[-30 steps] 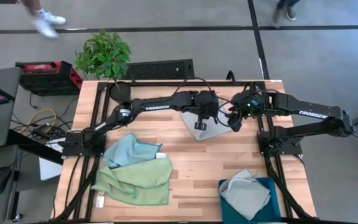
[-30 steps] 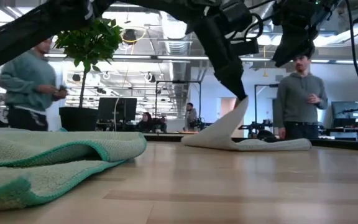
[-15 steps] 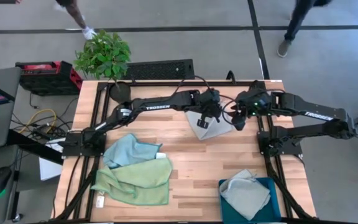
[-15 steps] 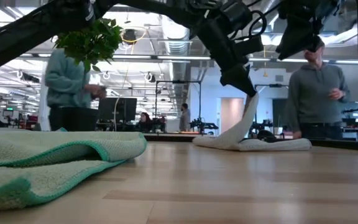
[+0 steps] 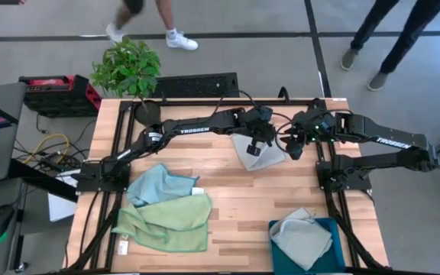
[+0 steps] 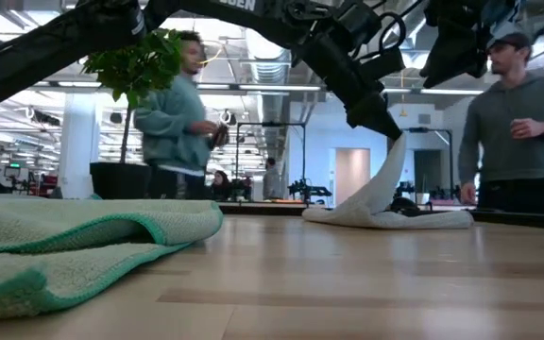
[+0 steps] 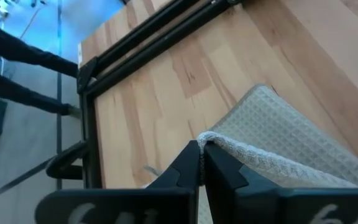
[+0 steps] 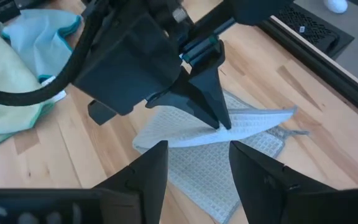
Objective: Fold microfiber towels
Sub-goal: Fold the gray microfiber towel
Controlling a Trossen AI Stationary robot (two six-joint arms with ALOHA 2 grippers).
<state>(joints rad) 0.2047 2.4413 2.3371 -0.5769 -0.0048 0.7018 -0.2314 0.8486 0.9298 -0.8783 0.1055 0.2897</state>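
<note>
1. Carried farther toward the right arm since a second ago: grey towel (image 5: 260,155), its pinched edge now higher off the wooden table (image 5: 243,198).
2. Clamped shut on that raised edge: left gripper (image 7: 201,151), cloth draping down from its tips to the boards.
3. Half open and holding nothing: right gripper (image 8: 197,149), hovering just beside the left one, above the same towel.
4. Well away to the left of the left gripper: blue towel (image 5: 155,184) and green towel (image 5: 166,223), overlapping.
5. Farther off: second grey towel (image 5: 302,237) in the teal bin (image 5: 334,260).
</note>
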